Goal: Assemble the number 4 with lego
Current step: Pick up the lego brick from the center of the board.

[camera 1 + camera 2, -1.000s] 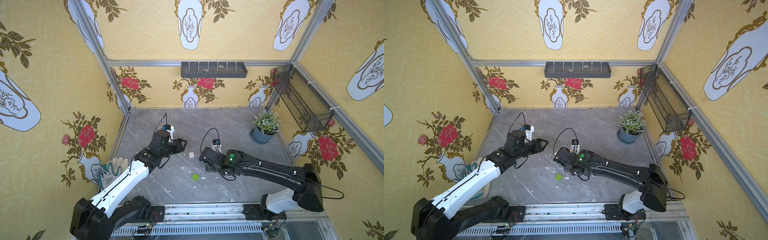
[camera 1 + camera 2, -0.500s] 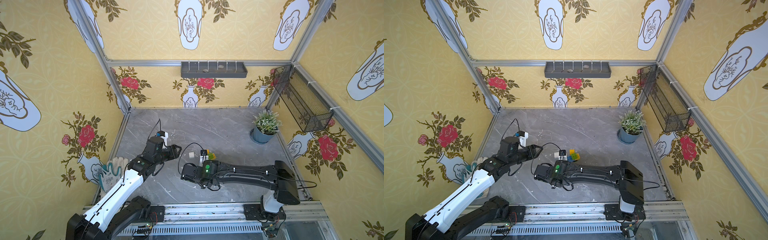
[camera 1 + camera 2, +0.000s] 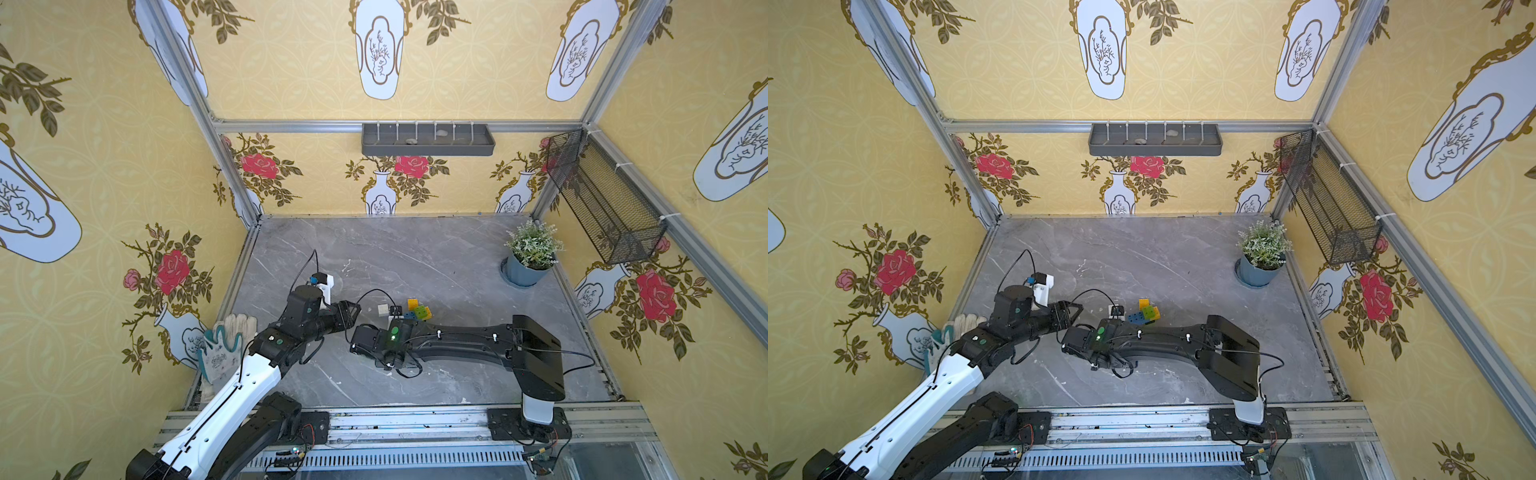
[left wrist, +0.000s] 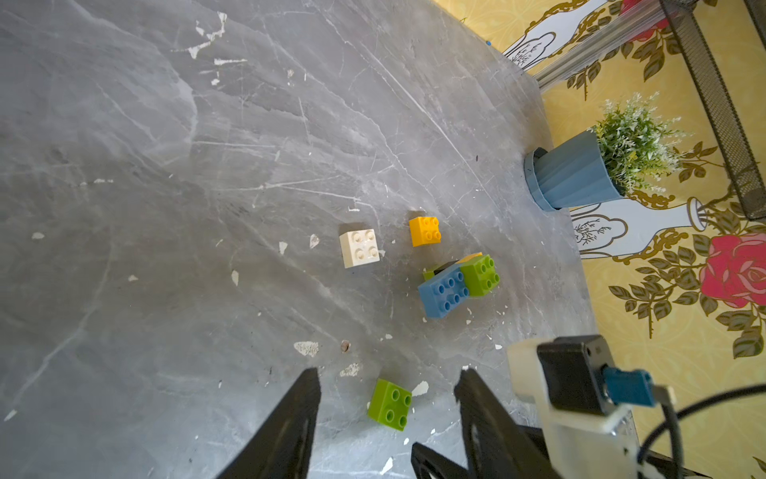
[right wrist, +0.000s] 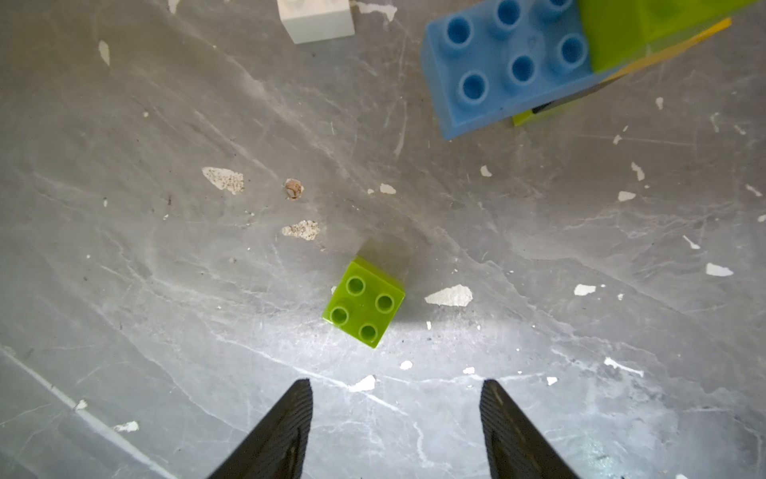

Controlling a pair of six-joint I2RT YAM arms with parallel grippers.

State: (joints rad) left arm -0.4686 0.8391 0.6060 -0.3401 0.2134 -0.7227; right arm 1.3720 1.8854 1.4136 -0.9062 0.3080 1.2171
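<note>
Nearest, left jaws: apart, empty. Right jaws: apart, empty, just short of a loose lime green brick (image 5: 364, 302) lying studs-up on the grey surface (image 5: 166, 290). Beyond: the number 4 (image 4: 445, 292), part-built, with blue, green and yellow bricks joined. Beside it, apart: white brick (image 4: 359, 248), yellow brick (image 4: 425, 231). Far corner: potted plant (image 3: 530, 257).

One white brick (image 4: 359, 248), one blue brick (image 4: 443, 292), one potted plant (image 4: 580, 174)
</note>
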